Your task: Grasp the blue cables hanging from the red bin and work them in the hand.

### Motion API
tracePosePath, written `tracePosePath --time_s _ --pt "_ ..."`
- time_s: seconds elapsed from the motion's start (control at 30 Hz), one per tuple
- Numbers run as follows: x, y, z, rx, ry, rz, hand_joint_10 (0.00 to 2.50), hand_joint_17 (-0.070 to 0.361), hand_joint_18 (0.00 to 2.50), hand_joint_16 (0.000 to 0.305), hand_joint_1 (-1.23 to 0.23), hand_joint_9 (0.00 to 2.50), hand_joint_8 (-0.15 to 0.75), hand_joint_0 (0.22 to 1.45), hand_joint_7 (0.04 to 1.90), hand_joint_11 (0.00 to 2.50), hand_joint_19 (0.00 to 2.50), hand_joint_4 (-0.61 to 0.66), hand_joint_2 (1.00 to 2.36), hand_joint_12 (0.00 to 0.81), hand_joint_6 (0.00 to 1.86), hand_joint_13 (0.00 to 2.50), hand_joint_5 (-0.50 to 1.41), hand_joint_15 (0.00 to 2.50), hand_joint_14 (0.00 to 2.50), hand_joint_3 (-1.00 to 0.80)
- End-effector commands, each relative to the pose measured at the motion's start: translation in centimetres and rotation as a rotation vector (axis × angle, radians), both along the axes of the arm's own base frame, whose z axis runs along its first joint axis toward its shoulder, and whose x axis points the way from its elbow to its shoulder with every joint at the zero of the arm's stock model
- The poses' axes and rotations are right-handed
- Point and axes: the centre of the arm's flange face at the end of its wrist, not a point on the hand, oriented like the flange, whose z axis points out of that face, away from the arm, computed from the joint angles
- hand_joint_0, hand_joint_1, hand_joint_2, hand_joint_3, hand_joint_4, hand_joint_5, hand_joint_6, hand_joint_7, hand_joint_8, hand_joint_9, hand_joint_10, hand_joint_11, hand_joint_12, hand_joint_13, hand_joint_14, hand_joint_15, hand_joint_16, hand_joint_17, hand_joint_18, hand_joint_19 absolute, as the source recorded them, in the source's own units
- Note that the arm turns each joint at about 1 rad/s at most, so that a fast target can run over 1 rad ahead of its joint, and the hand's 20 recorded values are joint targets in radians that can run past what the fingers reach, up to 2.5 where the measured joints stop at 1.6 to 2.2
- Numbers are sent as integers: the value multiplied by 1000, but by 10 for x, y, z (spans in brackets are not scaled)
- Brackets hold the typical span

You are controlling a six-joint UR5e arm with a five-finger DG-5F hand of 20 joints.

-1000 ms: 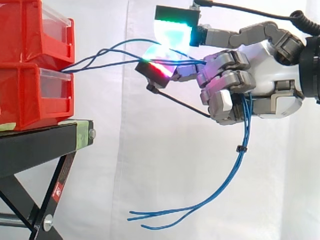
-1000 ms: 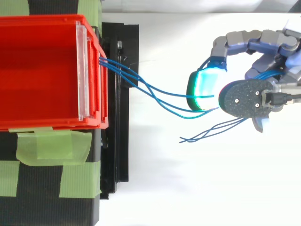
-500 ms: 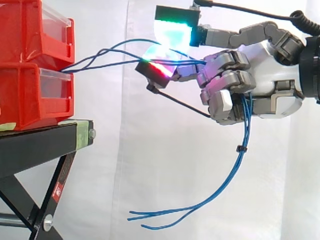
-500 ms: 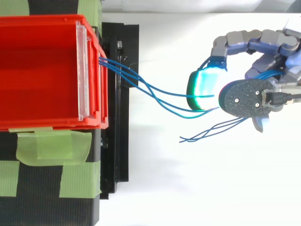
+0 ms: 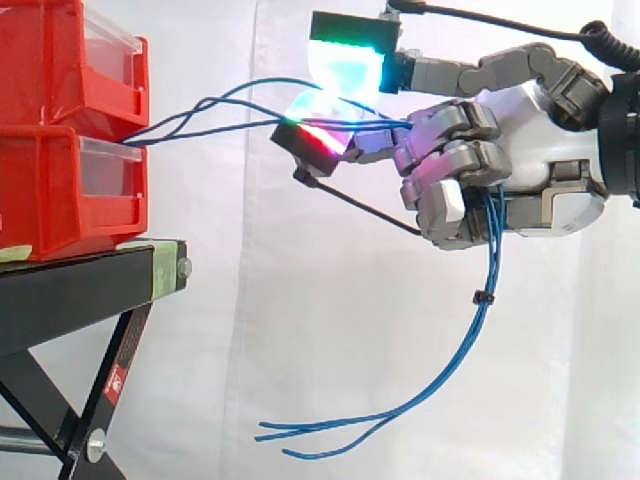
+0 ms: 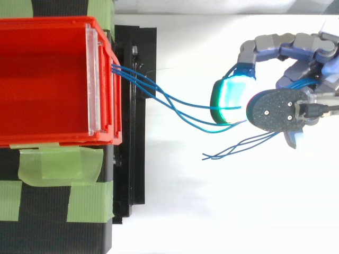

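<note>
the hand (image 5: pixel 540 150) comes in from the right in the side view and sits level with the top of the two stacked red bins (image 5: pixel 40 200), well apart from them. its lower fingers are curled tightly into the palm and wrapped round the blue cables (image 5: pixel 488 265), so it has a firm hold of them. two other fingers reach out to the left toward the bins. one glowing fingertip (image 5: pixel 345 60) shines green and white above the cables, and another (image 5: pixel 315 135) shines red and green right where the strands run past.

the blue cables come out at the front of the bins, where the upper one sits on the lower one. they rise a little, spread into loose loops and cross the open gap to the hand. past the curled fingers they hang down in a bundle, held together by a small black tie (image 5: pixel 483 297). then they sweep down and to the left, ending in loose separate tips low in front of the white curtain (image 5: pixel 300 330).

from above, the strands leave the bin's front edge and run to a cyan and green pad (image 6: pixel 230 100).

the bins rest on a black stand (image 5: pixel 80 290) with strips of green tape (image 6: pixel 58 164).
</note>
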Motion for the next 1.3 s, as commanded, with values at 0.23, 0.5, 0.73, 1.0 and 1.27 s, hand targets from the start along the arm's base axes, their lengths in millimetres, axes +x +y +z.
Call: tracePosePath --time_s 0.23,0.5,0.73,1.0,1.27 --pt "0 0 0 0 0 0 2500 164 2364 218 -638 1701 656 940 1340 2500 556 203 1023 743 566 1985 264 1939 2500 -366" --pt "0 0 0 0 0 0 2500 164 2364 218 -635 1701 656 940 1323 2500 556 205 1023 743 576 1985 261 1939 2500 -366" --pt "0 0 0 0 0 0 2500 164 2364 218 -634 1701 656 942 1317 2500 556 200 1023 743 593 1985 252 1939 2500 -379" --pt "0 0 0 0 -1 0 2500 164 2364 218 -632 1701 656 942 1302 2500 556 200 1023 743 599 1985 251 1939 2500 -378" --pt "0 0 0 0 0 0 2500 164 2364 218 -632 1701 656 941 1302 2500 556 200 1023 743 600 1985 251 1939 2500 -377"
